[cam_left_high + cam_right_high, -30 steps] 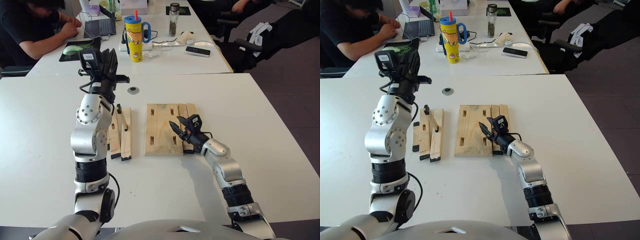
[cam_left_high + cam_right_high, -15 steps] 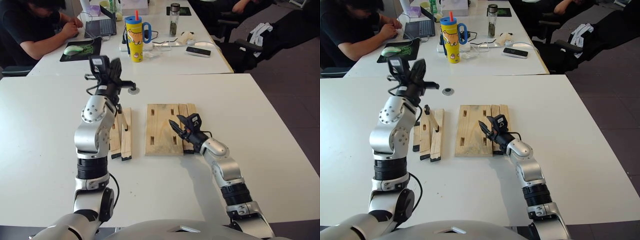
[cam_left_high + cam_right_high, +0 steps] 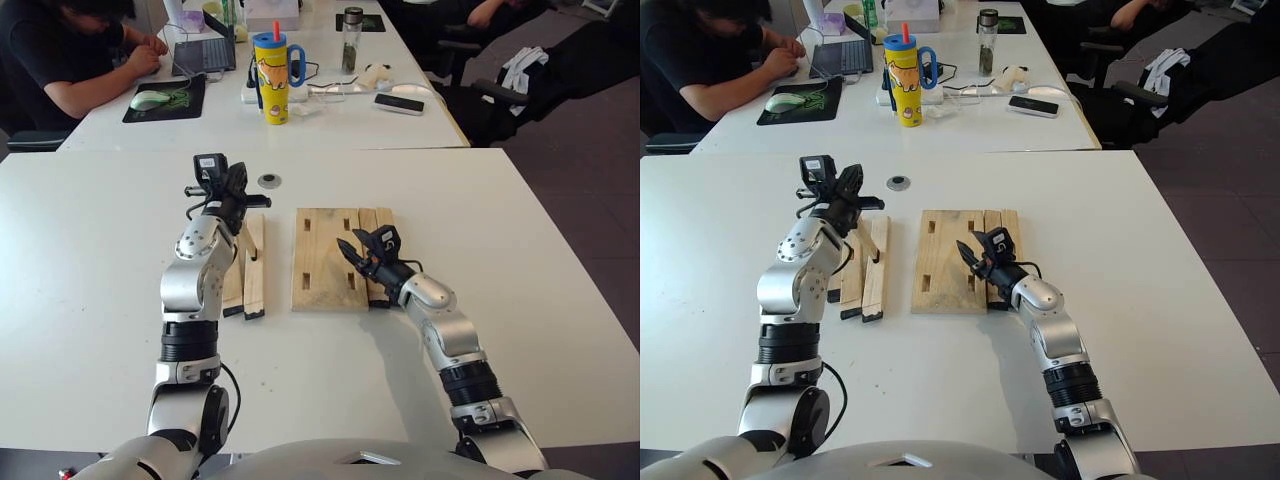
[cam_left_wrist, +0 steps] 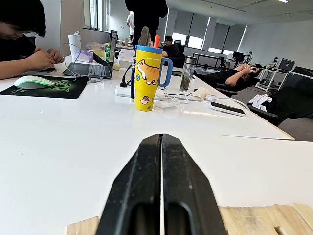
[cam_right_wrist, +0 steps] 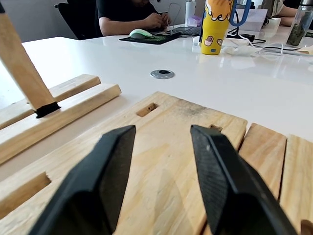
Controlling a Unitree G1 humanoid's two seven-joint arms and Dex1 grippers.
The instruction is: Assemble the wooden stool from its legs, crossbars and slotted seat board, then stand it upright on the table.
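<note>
White table (image 3: 90,290) with unassembled stool parts. The slotted seat board (image 3: 318,262) lies flat at the centre, four rectangular slots facing up. Two narrow slats (image 3: 376,221) lie touching its right edge. To the left of the board, apart from it, black-tipped legs (image 3: 251,275) lie flat, side by side and parallel. One further leg (image 5: 20,63) stands tilted, its black-capped end resting on the lying legs.

The right gripper (image 5: 162,132) hovers low over the right half of the seat board, its two dark fingers (image 5: 111,169) partly open with nothing between them. The left gripper (image 4: 161,143) is above the far end of the lying legs, its fingers pressed flat together. Pale wood shows beneath them, but whether they touch the tilted leg cannot be made out.

A round metal grommet (image 3: 268,181) is set in the table beyond the parts. On the next table stand a yellow mug (image 3: 274,62), a phone (image 3: 398,102) and a computer mouse (image 3: 148,98).
</note>
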